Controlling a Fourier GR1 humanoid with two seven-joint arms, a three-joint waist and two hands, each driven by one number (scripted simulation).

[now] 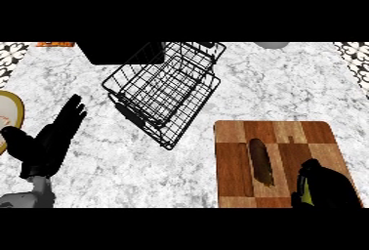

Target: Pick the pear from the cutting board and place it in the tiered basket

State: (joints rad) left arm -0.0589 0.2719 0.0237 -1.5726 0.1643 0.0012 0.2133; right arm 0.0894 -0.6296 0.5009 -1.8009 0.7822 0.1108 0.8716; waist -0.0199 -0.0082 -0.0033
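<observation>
The wooden cutting board (288, 134) lies at the right of the counter. My right hand (328, 188) is over its near right corner, fingers curled round the pear (305, 194), of which only a yellow-green sliver shows. A long dark brown object, seemingly a food item, lies on the board left of the hand. The black wire tiered basket (166, 88) stands tilted in the middle back, well away to the upper left of the hand. My left hand (51, 139) rests open at the left, fingers up.
A plate with a yellow rim (14, 110) pokes in at the left edge beside my left hand. A black block (108, 52) stands behind the basket, a white object (274, 45) at the back right, an orange item (54, 44) at the back left.
</observation>
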